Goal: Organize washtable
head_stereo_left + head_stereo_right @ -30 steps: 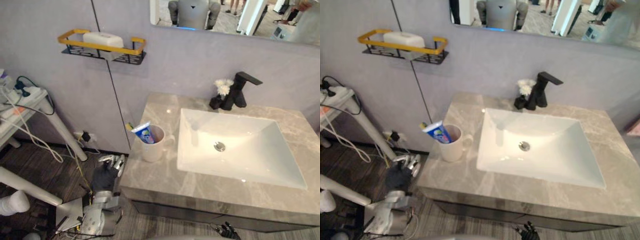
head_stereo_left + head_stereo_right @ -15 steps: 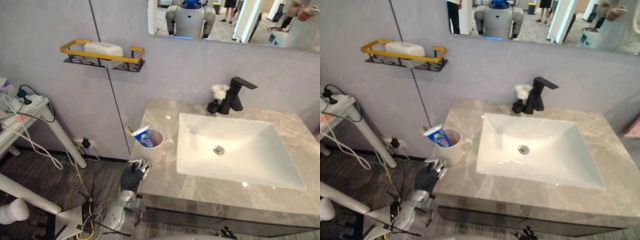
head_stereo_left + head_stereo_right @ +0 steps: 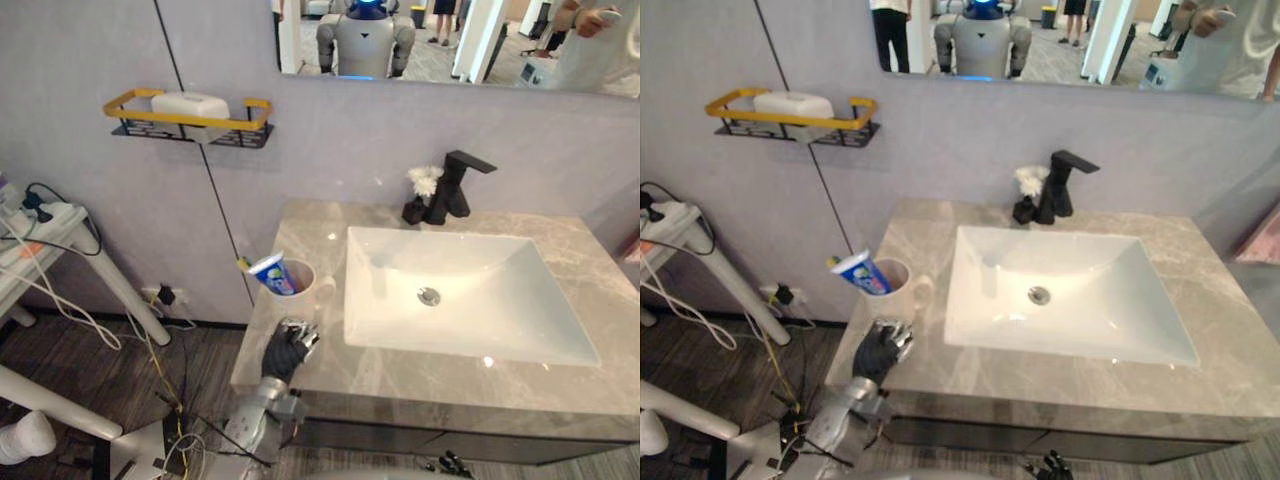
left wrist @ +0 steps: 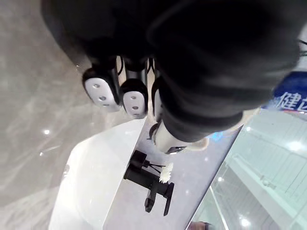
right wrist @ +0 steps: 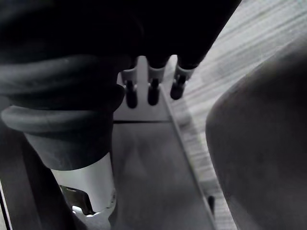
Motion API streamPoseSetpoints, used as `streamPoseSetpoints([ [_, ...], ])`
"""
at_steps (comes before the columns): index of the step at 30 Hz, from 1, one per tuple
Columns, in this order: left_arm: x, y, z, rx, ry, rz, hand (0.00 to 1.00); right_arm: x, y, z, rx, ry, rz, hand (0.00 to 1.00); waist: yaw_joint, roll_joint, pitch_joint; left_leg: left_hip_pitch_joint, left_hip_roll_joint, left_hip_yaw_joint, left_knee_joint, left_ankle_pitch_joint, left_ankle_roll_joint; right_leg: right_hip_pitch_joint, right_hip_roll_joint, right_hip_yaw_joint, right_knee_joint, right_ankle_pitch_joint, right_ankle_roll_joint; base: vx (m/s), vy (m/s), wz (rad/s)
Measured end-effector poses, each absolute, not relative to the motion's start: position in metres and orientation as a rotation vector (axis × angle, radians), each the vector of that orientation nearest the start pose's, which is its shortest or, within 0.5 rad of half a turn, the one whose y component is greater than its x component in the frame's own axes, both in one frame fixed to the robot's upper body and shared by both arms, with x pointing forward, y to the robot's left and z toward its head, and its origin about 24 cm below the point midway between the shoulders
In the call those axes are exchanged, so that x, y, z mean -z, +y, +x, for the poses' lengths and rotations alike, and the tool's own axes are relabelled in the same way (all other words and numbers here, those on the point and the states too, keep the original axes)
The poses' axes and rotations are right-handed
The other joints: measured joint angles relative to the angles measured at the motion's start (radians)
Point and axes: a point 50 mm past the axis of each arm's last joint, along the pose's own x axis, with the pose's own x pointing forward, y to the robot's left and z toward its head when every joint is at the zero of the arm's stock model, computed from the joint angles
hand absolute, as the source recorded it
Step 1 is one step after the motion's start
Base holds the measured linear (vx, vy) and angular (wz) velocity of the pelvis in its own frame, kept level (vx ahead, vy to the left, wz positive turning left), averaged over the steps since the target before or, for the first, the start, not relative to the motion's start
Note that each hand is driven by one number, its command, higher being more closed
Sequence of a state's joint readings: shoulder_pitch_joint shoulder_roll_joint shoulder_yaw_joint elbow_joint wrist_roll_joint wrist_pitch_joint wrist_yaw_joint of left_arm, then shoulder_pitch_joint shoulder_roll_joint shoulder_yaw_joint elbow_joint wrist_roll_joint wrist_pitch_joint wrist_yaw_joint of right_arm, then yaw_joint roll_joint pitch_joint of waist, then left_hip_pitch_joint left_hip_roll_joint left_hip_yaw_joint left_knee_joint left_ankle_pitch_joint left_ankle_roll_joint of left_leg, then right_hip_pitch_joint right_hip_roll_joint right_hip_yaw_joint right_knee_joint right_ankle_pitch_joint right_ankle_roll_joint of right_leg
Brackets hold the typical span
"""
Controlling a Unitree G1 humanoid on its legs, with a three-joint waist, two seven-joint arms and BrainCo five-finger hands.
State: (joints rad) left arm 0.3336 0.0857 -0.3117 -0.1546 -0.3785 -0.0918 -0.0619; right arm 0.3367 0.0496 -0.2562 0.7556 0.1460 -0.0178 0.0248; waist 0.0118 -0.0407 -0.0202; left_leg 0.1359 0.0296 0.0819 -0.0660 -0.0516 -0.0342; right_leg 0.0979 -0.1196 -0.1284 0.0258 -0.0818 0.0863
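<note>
A white cup [image 3: 305,287] stands on the grey marble counter [image 3: 400,372] left of the white basin [image 3: 455,290]. A blue and white toothpaste tube [image 3: 272,272] leans out of it to the left. My left hand [image 3: 287,347] hovers over the counter's front left corner, just short of the cup, with its fingers [image 4: 100,88] relaxed and holding nothing. My right hand [image 3: 1052,465] hangs low in front of the cabinet, its fingers [image 5: 152,92] straight and empty. A black faucet [image 3: 457,186] rises behind the basin, with a white flower in a small dark vase [image 3: 420,190] beside it.
A yellow and black wall shelf [image 3: 185,120] at upper left carries a white soap box [image 3: 190,104]. A white side table [image 3: 45,225] with a power strip and cables stands at far left. A mirror [image 3: 450,40] hangs above the counter.
My left hand moved right from beside the cabinet, at about the same height, to over the counter's front left corner near the cup. The camera also shifted. The cup and toothpaste stayed put.
</note>
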Motion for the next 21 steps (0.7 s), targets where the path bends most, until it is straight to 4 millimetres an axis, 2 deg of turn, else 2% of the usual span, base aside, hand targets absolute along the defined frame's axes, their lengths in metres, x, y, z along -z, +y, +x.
streamPoseSetpoints([
  [7,-0.015,0.106,0.188,0.244,0.108,-0.331,1.00,0.153,-0.187,0.050,0.399,1.028,0.281,0.00,-0.004,0.002,0.005,0.002,0.006,0.003,-0.024,0.015,-0.002,-0.001,0.015,0.000,-0.033,0.020,-0.002,-0.05,-0.038,-0.01],
  [13,-0.017,0.112,0.191,0.221,0.083,-0.315,1.00,0.153,-0.187,0.057,0.392,1.011,0.283,0.00,-0.024,0.003,0.006,0.001,0.004,0.004,-0.026,0.017,-0.002,0.003,0.015,0.003,-0.052,0.029,0.000,0.01,-0.005,-0.01],
  [21,-0.021,0.118,0.196,0.214,0.062,-0.293,1.00,0.152,-0.188,0.061,0.396,1.004,0.286,0.00,-0.026,0.000,0.024,0.000,0.004,0.005,-0.026,0.017,-0.002,0.003,0.015,0.004,-0.052,0.032,0.000,-0.02,-0.014,0.00],
])
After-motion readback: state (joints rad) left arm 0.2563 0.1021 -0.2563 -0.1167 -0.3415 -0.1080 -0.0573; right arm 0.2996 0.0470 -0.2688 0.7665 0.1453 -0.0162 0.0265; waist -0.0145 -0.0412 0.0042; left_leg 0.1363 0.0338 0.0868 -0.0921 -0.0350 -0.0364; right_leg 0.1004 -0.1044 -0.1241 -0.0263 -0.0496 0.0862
